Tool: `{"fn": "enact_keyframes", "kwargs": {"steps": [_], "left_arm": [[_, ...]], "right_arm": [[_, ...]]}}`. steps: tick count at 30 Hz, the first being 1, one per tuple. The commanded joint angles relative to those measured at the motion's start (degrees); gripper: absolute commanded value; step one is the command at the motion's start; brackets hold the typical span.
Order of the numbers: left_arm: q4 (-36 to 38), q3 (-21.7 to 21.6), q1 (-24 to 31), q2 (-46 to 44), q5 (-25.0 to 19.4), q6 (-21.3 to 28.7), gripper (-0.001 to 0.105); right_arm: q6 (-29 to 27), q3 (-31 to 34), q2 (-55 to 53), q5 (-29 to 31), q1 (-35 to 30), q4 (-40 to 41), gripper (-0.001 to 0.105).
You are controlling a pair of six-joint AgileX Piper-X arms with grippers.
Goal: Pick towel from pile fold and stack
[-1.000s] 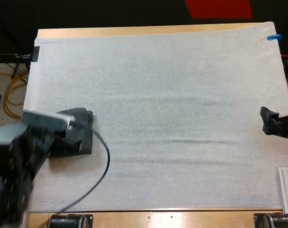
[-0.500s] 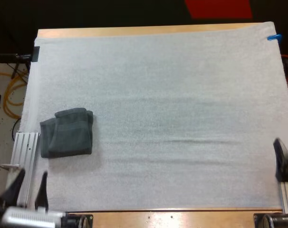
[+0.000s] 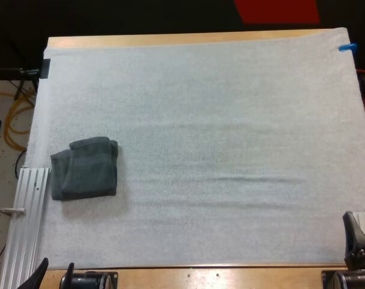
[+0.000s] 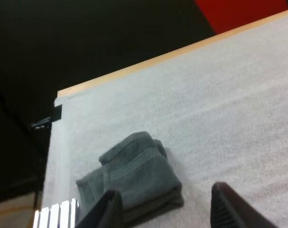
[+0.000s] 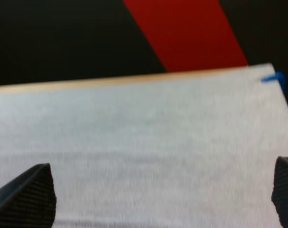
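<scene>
High view: 1 folded grey-green towel [image 3: 85,168], fuzzy mat [image 3: 230,120].

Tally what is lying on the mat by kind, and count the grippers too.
Folded dark grey-green towel: 1
Open grippers: 2, the left gripper and the right gripper
Total: 3

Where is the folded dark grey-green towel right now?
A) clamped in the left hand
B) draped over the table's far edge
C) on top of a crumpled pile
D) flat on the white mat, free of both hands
D: the folded dark grey-green towel lies flat on the white mat, and the left hand stands open, short of it and not touching.
</scene>
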Motion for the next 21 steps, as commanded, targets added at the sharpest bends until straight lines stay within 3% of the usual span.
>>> {"fn": "enact_keyframes", "kwargs": {"steps": [1, 6, 11, 21], "left_arm": [[0.99, 0.3, -0.01, -6.78, 0.44, -1.84, 0.04], [1.51, 1.65, 0.49, -7.98, -0.13, -6.73, 0.04], [0.35, 4.82, 0.48, -8.0, -0.11, -6.79, 0.04], [-19.24, 18.16, 0.48, -7.86, -0.24, -6.79, 0.04]], "right_arm": [[-0.12, 0.59, -1.72, -0.33, 0.02, 0.72, 0.09], [-0.97, 2.15, -2.15, -0.33, 0.02, 0.19, 0.09], [-3.98, 2.2, -2.15, -0.33, 0.02, -1.95, 0.09], [-6.48, 6.54, -2.05, -0.33, 0.02, -5.08, 0.09]]}}
